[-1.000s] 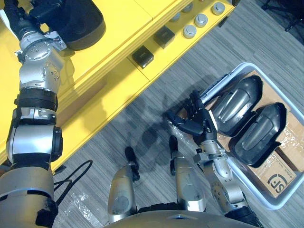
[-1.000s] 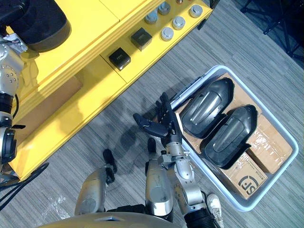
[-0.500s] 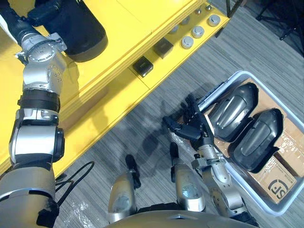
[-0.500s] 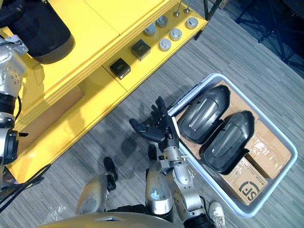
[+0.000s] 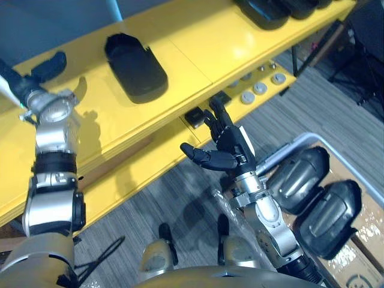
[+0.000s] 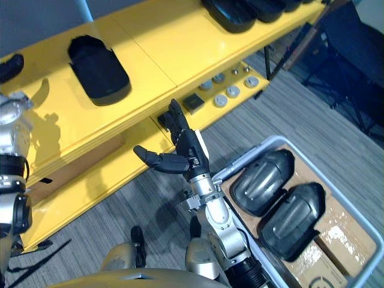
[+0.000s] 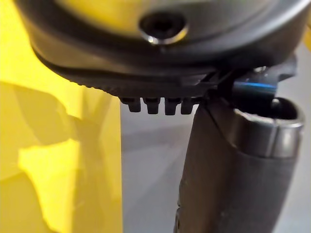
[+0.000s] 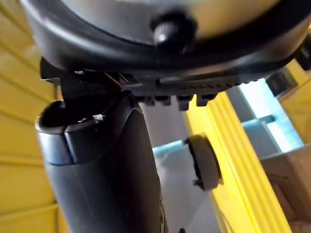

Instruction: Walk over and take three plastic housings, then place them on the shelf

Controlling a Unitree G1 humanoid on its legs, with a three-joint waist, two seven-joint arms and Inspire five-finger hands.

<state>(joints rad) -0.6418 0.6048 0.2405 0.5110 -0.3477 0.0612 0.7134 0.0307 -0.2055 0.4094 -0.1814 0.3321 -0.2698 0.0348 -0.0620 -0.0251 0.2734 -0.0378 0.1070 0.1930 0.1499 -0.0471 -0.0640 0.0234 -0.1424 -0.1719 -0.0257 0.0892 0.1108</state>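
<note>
One black plastic housing (image 5: pixel 135 60) lies hollow side up on the top board of the yellow shelf (image 5: pixel 198 42). My left hand (image 5: pixel 42 69) hovers over that board to the housing's left, apart from it, open and holding nothing. Two more black housings (image 6: pixel 261 183) (image 6: pixel 291 219) lie side by side in a grey bin (image 6: pixel 240 163) on the floor at the right. My right hand (image 5: pixel 225 147) is raised in front of the shelf's lower board, open, fingers straight, thumb spread, empty.
Further dark housings (image 5: pixel 270 9) sit at the far right end of the top board. The lower board carries small black blocks (image 6: pixel 193 103) and round metal caps (image 6: pixel 231 91). A cardboard box (image 6: pixel 336 240) lies in the bin under the housings. Grey floor lies between shelf and bin.
The whole view has tilted up toward the shelf. My right hand has risen from beside the bin's corner to the lower board's front. The left hand now stands apart from the shelved housing.
</note>
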